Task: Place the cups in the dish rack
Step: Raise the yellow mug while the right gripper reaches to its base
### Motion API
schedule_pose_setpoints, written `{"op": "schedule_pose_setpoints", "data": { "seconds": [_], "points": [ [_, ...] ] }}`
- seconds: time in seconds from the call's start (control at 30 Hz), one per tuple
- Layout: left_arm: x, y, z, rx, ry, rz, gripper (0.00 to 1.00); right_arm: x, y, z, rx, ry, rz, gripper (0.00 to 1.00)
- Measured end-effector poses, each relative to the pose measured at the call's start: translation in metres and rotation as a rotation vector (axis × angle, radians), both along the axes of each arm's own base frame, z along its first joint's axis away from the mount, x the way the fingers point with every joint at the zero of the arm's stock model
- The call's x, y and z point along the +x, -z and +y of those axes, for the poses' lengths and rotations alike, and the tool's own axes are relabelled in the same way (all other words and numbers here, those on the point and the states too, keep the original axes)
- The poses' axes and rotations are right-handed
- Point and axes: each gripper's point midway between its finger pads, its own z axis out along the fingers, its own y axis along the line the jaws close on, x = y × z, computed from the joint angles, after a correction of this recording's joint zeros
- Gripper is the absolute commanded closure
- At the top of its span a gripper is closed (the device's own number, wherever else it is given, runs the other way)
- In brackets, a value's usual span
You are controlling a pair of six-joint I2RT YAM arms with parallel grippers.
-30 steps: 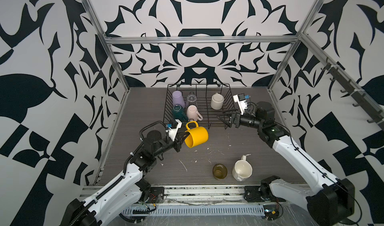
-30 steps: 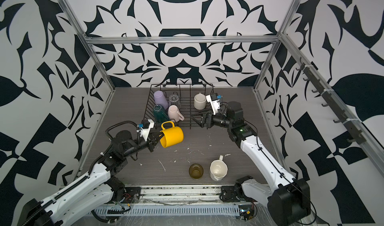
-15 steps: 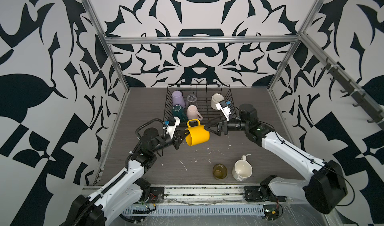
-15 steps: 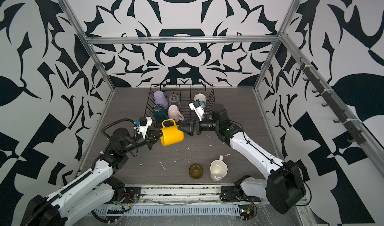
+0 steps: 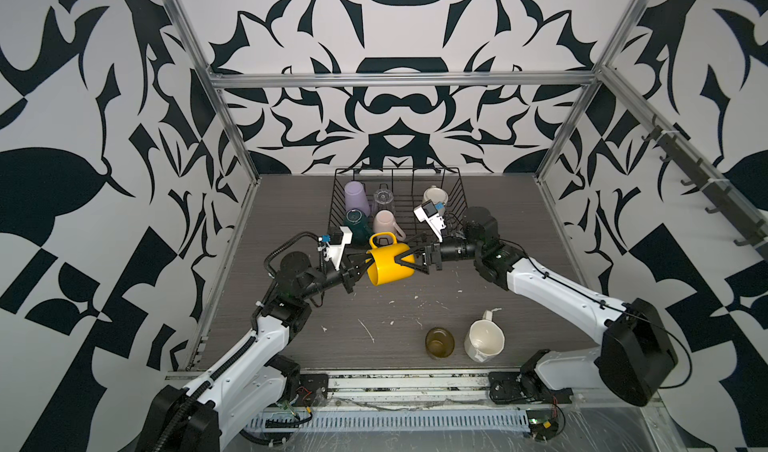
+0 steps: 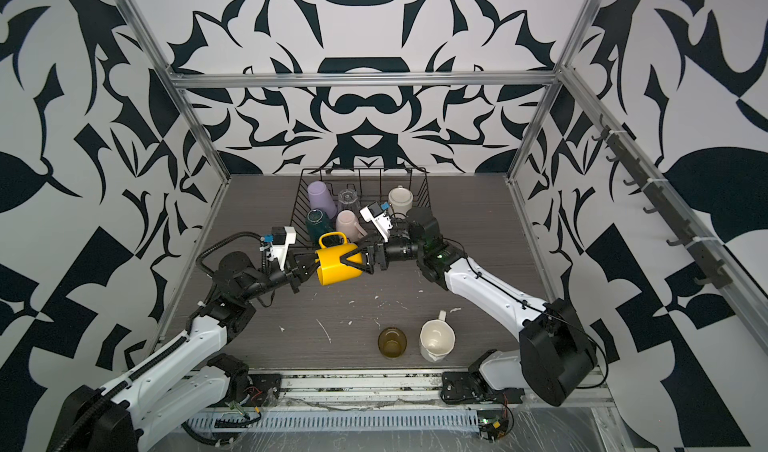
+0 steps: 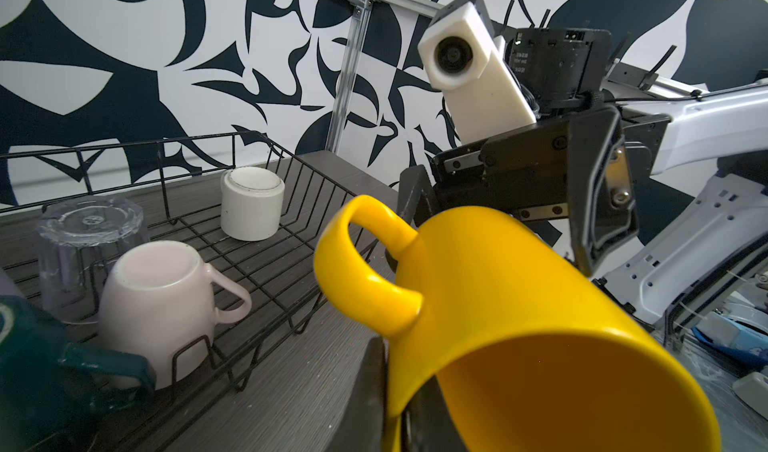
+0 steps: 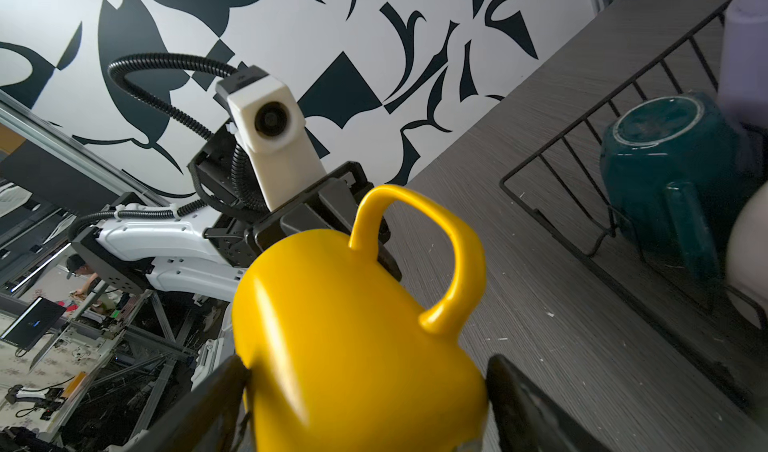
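A yellow mug hangs tilted above the table, just in front of the black wire dish rack. My left gripper is shut on its rim wall beside the handle. My right gripper is open wide, one finger on each side of the mug's base. In the rack, upside down, are a lilac tumbler, a clear glass, a cream mug, a pink mug and a dark green mug.
An olive glass and a white mug stand upright near the table's front edge, right of centre. White flecks lie scattered on the grey tabletop. Patterned walls with metal posts close in the back and both sides.
My right gripper swung left from beside the rack to the yellow mug and now straddles its base. My left gripper kept its hold and brought the mug slightly toward the rack.
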Motion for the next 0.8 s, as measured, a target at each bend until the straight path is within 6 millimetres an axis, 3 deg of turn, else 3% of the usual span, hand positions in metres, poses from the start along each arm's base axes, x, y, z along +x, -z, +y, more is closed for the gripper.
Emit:
{"op": "schedule_pose_setpoints", "data": {
  "seconds": [0.5,0.8],
  "points": [
    [0.001,-0.001,0.001,-0.029,0.026,0.044,1.0,0.003,-0.008,0.013,0.013,-0.013,-0.02,0.11],
    [0.017,-0.01,0.005,-0.069,0.032,0.18,1.0,0.007,-0.016,0.01,0.028,0.025,-0.067,0.09]
  ]
}}
